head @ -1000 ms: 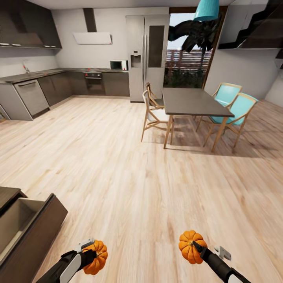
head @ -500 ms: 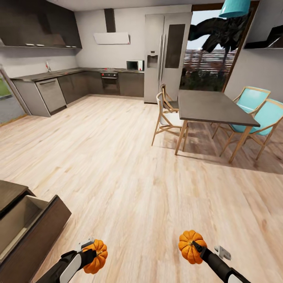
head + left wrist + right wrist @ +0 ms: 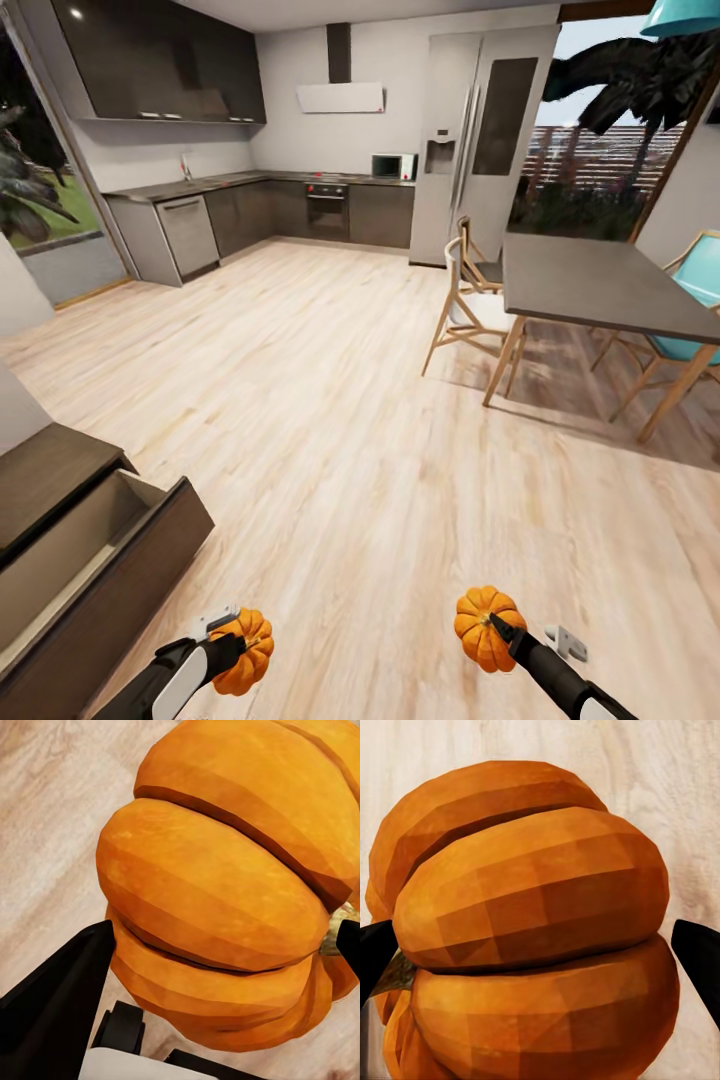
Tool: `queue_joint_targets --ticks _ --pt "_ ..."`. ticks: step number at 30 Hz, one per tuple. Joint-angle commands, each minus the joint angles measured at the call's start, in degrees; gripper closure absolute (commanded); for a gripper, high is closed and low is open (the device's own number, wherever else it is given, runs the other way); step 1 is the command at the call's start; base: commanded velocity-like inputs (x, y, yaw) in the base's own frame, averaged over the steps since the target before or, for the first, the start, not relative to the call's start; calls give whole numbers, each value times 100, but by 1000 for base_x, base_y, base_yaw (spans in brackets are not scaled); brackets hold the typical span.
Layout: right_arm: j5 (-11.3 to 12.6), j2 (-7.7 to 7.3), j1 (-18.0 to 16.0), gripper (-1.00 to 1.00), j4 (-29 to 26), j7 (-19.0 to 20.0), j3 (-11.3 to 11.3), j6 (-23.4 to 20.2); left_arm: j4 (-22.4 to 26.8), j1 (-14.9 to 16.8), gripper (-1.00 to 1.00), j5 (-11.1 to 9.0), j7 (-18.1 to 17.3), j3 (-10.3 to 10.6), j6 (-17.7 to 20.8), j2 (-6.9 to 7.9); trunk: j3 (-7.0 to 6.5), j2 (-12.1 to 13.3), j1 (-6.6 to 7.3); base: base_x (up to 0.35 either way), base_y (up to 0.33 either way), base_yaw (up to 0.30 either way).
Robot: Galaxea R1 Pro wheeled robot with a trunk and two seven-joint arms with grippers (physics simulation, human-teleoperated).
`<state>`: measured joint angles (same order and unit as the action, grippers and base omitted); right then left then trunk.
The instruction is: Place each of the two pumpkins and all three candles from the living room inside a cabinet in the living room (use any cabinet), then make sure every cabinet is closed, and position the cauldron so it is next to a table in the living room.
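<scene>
Jaws: left gripper (image 3: 243, 640) clamps one small orange ribbed pumpkin (image 3: 245, 653); right gripper (image 3: 494, 620) clamps the other pumpkin (image 3: 481, 626) | Target: open drawer of long dark-brown wooden cabinet (image 3: 95, 575), lower left of frame | Relation: cabinet lies left of both; left arm nearer.

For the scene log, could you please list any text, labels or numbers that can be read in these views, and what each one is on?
None can be read. The fridge, microwave and oven show no legible marking; any is too small to tell. The pumpkin in the left gripper and the pumpkin in the right gripper carry no text.
</scene>
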<state>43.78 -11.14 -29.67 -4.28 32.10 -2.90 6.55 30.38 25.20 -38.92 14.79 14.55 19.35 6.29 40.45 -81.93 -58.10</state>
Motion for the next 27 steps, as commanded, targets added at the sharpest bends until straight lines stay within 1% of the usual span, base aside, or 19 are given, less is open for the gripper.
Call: queue_joint_targets --ticks 1,6,14,18,27 --pt "30 -2 -4 100 2 4 0 28 12 3 100 -60 56 47 7 8 4 -3 -1 138 -89 282" --pt "25 -2 -4 100 -1 -23 0 30 12 5 100 -63 57 48 0 8 4 -3 -1 206 -153 282" --pt "25 -2 -4 100 -3 -54 0 28 12 5 100 -63 55 48 -8 5 4 -3 -1 204 -226 282" --pt "22 -2 -4 100 -3 -65 0 28 12 3 100 -63 57 48 -10 5 4 -3 -1 45 -85 282" --pt "-20 -2 -4 100 -3 -225 -8 31 12 2 100 -54 50 48 -30 4 4 -3 -1 3 -5 282"
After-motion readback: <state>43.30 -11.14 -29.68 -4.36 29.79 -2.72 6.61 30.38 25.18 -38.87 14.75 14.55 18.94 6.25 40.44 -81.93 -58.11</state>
